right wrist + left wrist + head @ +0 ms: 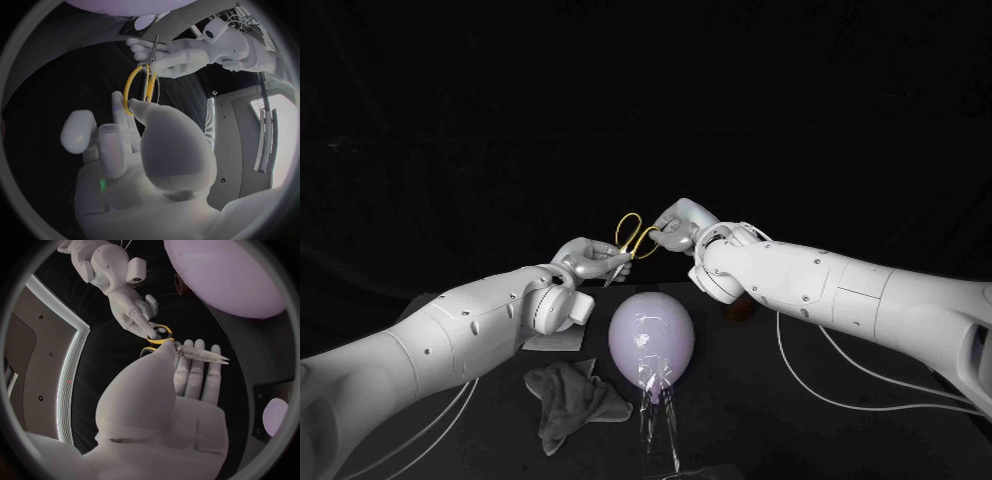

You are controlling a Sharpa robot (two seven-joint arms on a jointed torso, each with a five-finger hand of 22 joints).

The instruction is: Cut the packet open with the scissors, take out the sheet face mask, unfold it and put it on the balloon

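Scissors (632, 238) held up in the air between both hands, well above the table (747, 430). Yellow loops point up and toward the right hand (678, 225), blades down and toward the left hand (593, 258).

Left hand: closed round the scissors at the blade end. In the left wrist view the blades (203, 356) lie across its fingers (195, 371) with the thumb over them, tip sticking out past the hand. Right wrist view agrees: the left hand (181, 52) is wrapped on the metal part and the loops (134, 87) hang free of it.

Right hand: meets the scissors at the loops. In its own wrist view the right hand (144, 145) has its thumb and one finger closed on the rim of a yellow loop, other fingers loosely apart beside it. In the left wrist view the right hand (134, 315) reaches in with one fingertip at the loop (159, 335).

The two hands are close together, joined only through the scissors.

Balloon (652, 335): pale lilac, lying on the table directly below the hands, well apart from both. Clear film (653, 410) trails from its near end.

Grey cloth (574, 400): crumpled on the table under the left forearm, just beside the balloon.

Pale flat piece (557, 342) under the left arm, mostly hidden; cannot tell what it is.
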